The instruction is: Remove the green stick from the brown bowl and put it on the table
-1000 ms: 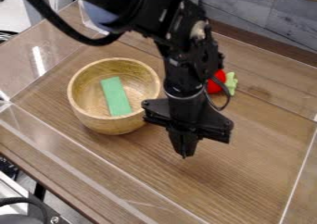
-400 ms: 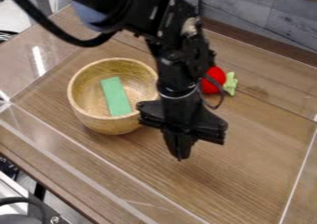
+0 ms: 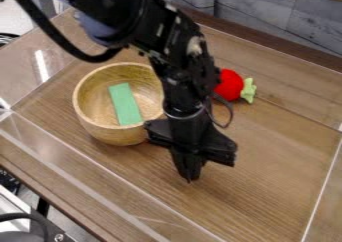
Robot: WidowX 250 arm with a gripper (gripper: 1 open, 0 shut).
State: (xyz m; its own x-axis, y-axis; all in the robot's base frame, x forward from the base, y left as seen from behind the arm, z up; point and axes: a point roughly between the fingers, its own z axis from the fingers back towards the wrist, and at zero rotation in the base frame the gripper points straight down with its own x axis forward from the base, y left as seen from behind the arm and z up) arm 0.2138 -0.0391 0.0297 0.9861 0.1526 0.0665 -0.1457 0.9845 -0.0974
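Note:
A green stick [image 3: 124, 104] lies flat inside the brown wooden bowl [image 3: 96, 128] at the left of the table. My gripper [image 3: 189, 173] points straight down with its jaws shut on nothing. Its tip hangs just above the wooden tabletop, to the right of the bowl and a little nearer the front. The black arm rises behind it and hides part of the bowl's right rim.
A red strawberry-like toy with a green top [image 3: 235, 85] lies on the table behind the arm, to the right. A clear plastic wall [image 3: 54, 201] runs along the front and sides of the table. Open wood surface [image 3: 274, 156] stretches to the right of the gripper.
The gripper has drifted slightly left and lower, toward the bowl and the tabletop. The arm now uncovers more of the red toy. The green stick has not moved.

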